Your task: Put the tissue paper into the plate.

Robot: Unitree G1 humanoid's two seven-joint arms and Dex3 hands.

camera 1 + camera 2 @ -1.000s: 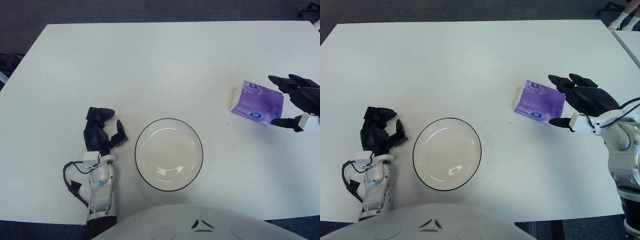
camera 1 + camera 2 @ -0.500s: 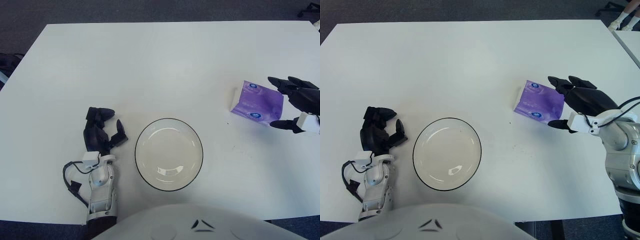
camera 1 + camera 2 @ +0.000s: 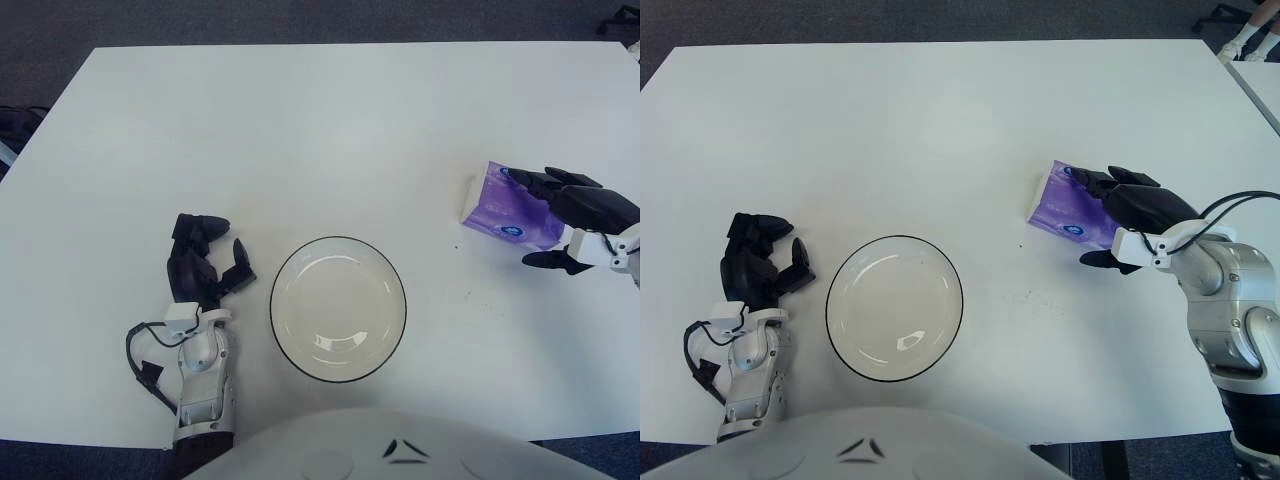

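Note:
A purple tissue pack (image 3: pixel 1062 204) lies flat on the white table (image 3: pixel 940 120), right of centre. My right hand (image 3: pixel 1090 218) reaches in from the right. Its black fingers (image 3: pixel 1110 182) lie over the pack's top right part, and the thumb (image 3: pixel 1098 259) sits beside the pack's near edge. The hand is open around the pack, which still rests on the table. A white plate with a dark rim (image 3: pixel 272 300) stands empty at the front centre. My left hand (image 3: pixel 205 262) shows just left of the plate, fingers curled and holding nothing.
A black cable (image 3: pixel 140 355) loops beside my left forearm near the front edge. The table's right edge runs close behind my right arm (image 3: pixel 1225 300). Dark carpet surrounds the table.
My right hand has moved left and down, from beside the tissue pack to over it, with fingers now covering its right part. The pack, plate and left hand have not moved.

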